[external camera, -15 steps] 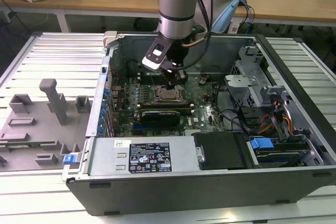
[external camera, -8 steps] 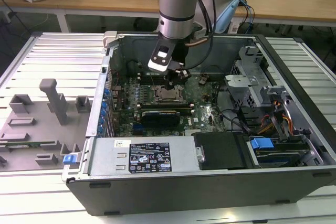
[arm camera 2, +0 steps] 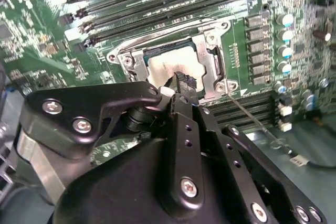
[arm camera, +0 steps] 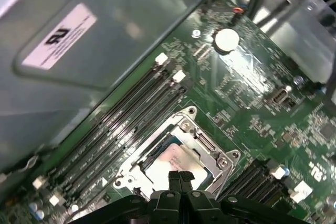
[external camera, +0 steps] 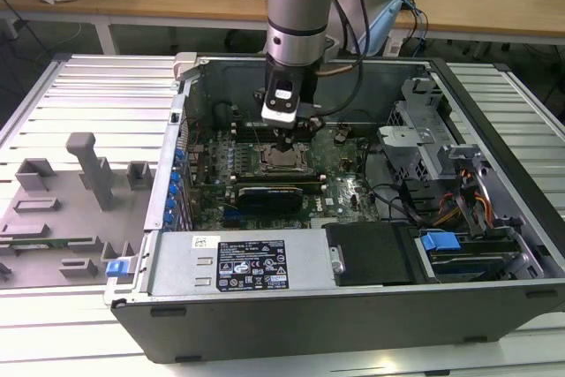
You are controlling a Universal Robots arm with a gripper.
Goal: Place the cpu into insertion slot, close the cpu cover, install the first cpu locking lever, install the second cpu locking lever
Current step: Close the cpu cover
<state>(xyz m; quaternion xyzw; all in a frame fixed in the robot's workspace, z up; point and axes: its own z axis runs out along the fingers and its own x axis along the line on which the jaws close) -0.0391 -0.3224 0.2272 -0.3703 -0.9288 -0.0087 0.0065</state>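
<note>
In the first wrist view the gripper (arm camera: 180,178), jaws together, hangs over the cpu (arm camera: 176,158) in the insertion slot (arm camera: 208,146); the exterior view shows the computer case (external camera: 353,320).

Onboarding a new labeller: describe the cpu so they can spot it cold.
Inside the open computer case, find the green motherboard; near its middle, under the gripper, sits the silver-rimmed insertion slot. The cpu is the pale, flat metal square inside that rim, unlike the long black memory slots flanking it.
</note>
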